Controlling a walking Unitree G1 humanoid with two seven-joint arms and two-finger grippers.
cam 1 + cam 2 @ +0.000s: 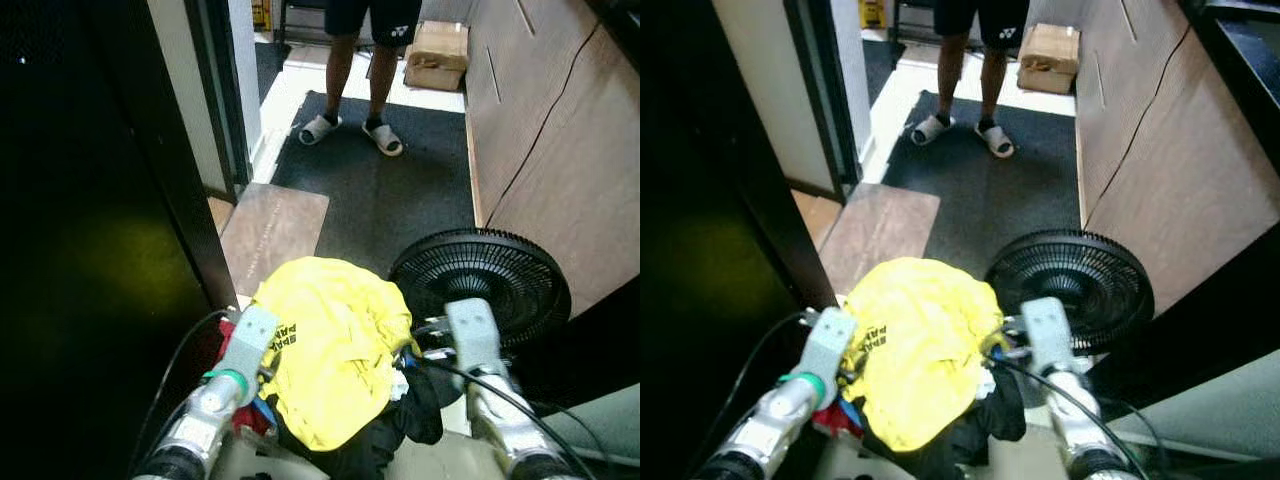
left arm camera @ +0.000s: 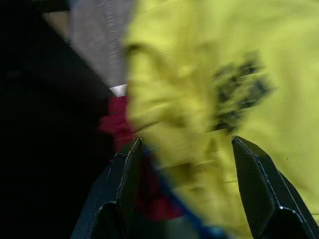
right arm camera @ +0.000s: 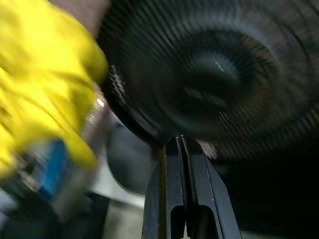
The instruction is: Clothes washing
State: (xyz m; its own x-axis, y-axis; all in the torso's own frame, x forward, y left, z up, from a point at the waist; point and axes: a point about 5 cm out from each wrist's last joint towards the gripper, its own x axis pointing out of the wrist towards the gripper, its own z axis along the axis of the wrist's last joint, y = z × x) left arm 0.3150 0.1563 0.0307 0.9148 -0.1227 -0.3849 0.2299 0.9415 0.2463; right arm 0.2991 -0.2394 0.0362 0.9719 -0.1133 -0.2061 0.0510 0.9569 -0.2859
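Black fan (image 1: pixel 480 285) on the floor. Dark mat (image 1: pixel 385 190) beyond it. Person in sandals (image 1: pixel 352 131) on the mat's far end, cardboard box (image 1: pixel 437 54) near their feet.

Pile of clothes (image 1: pixel 335 365): lay directly before me, between my two arms, the shirt (image 1: pixel 330 340) on top.
Left gripper (image 2: pixel 184 191): sat against the pile's left side, my fingers spread over the shirt's edge.
Right gripper (image 3: pixel 179 149): sat at the pile's right side, my fingers pressed together, pointing toward the fan.
Fan (image 1: pixel 480 285): stood right of the pile, just beside it.
Mat (image 1: pixel 385 180): lay beyond the pile and fan.
Person (image 1: pixel 360 70): stood on the mat's far end.
Box (image 1: pixel 437 55): sat right of the person.
Cabinet (image 1: pixel 560 150): ran along my right.
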